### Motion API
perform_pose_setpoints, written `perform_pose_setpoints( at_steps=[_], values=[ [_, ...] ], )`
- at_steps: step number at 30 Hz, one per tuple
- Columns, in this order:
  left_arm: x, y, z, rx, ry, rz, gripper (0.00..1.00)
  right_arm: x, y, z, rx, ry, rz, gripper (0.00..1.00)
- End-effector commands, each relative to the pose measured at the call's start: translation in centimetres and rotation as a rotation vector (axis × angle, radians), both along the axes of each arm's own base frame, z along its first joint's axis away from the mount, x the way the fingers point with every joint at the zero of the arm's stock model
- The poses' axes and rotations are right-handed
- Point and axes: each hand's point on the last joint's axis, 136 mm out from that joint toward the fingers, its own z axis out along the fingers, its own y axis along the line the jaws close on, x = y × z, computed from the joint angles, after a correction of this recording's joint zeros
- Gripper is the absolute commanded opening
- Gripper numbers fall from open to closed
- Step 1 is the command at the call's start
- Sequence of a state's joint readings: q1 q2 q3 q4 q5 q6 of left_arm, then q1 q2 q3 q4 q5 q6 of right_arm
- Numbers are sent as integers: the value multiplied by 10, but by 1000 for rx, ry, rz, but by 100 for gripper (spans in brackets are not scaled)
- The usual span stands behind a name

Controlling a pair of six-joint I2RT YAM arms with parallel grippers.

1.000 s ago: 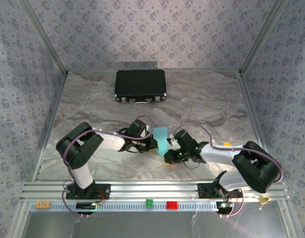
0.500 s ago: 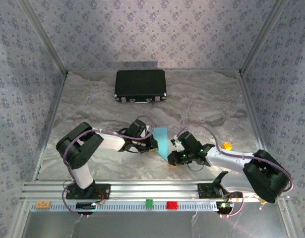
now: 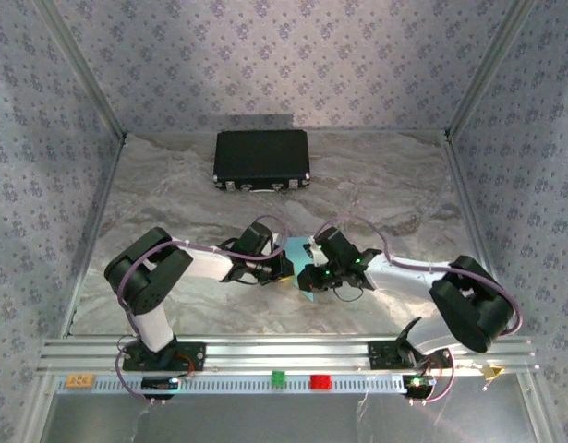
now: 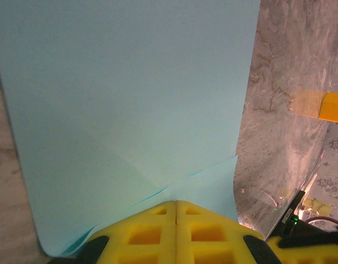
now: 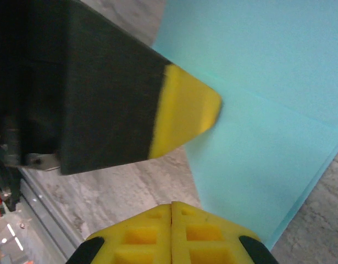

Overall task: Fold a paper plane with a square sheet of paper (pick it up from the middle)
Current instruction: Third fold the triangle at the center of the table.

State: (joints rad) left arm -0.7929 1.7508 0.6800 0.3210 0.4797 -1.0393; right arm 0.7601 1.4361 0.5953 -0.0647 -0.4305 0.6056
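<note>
Top external had the square sheet of paper (image 3: 296,251) on the tabletop (image 3: 385,185), well to the near side of the black case (image 3: 261,159), with left gripper (image 3: 285,268) and right gripper (image 3: 307,277) both clenched shut, tips on it, so any sideways drag looked likely to skew the crease or tear it.

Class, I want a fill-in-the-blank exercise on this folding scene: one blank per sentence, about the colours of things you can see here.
1. The sheet of paper is light ____.
2. The rectangular case is ____.
3. The red block lies just right of a ____ block.
4. The left gripper has ____ fingertips.
Missing words: blue; black; green; yellow.
</note>
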Motion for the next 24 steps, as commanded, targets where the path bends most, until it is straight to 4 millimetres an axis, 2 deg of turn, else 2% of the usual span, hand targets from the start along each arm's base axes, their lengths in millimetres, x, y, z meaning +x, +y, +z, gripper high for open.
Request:
perform_pose_setpoints(
  at_steps=[1,6,8,11,14,17,20,24],
  values=[
    [-3,11,-19,77,12,7,0,-3,-14,-17,-61,38,-24,6],
    [4,6,-9,53,-24,5,0,-20,-37,-43,-112,111,-77,2],
    [7,0,-1,33,-42,-3,2,-23,-40,-46,-124,119,-81,2],
    [13,-7,17,8,-81,1,13,-21,-42,-45,-129,116,-90,2],
    [10,-12,30,14,-115,0,16,-19,-43,-44,-130,113,-99,1],
    [3,-11,31,35,-118,-4,12,-18,-44,-44,-133,114,-109,0],
    [-5,-12,28,29,-94,-13,3,-18,-47,-44,-137,115,-123,0],
    [-16,-16,18,42,-62,-48,0,-17,-49,-45,-137,117,-130,0]
  ],
)
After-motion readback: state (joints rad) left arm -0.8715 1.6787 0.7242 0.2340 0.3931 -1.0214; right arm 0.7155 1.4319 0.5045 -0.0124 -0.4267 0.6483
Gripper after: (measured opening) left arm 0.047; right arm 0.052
